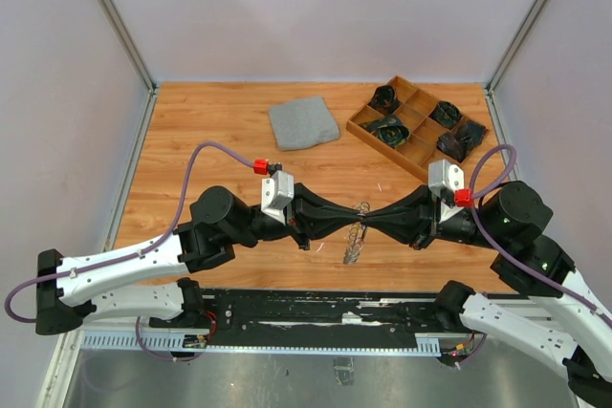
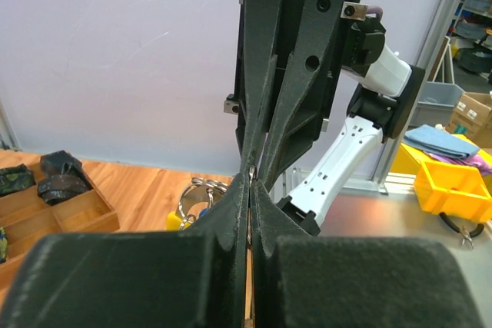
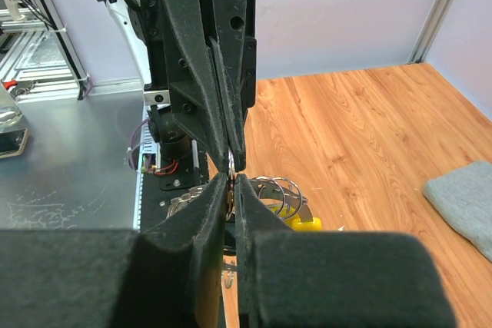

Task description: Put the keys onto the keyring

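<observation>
Above the counter, left pincer and right pincer clamp the keyring.
Likely passing it from left to right; next the left pincer lets go while the right holds on.

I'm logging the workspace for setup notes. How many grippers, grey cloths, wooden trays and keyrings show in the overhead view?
grippers: 2 (left gripper, right gripper)
grey cloth: 1
wooden tray: 1
keyring: 1
Total: 5
</observation>
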You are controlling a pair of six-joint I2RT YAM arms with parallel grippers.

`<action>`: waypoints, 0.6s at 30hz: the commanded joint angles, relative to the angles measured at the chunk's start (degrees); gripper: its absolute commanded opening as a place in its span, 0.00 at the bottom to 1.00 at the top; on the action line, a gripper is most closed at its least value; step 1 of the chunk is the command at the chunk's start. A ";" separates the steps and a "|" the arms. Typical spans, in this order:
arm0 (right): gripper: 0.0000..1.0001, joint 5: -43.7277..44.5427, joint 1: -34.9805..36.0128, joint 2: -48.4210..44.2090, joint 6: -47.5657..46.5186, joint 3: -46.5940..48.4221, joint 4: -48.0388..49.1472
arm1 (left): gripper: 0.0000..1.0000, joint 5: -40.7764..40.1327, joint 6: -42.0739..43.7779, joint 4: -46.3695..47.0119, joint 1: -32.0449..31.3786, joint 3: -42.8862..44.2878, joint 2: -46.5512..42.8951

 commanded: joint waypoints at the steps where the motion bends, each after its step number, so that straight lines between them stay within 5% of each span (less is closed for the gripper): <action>1: 0.04 -2.25 0.72 0.74 0.48 -0.28 1.84 | 0.01 0.02 0.12 4.06 -0.30 0.91 -0.24; 7: 0.01 -1.34 0.69 1.27 -2.29 2.82 -4.22 | 0.03 -0.26 0.44 3.01 -0.34 1.06 -0.50; 12: 0.01 0.14 0.65 6.12 -9.71 14.26 -22.56 | 0.23 -0.37 2.78 -2.41 -0.29 2.78 -0.55; 18: 0.01 3.90 0.69 13.52 -18.00 26.75 -44.47 | 0.34 -1.85 6.22 -9.61 -0.29 4.91 -0.54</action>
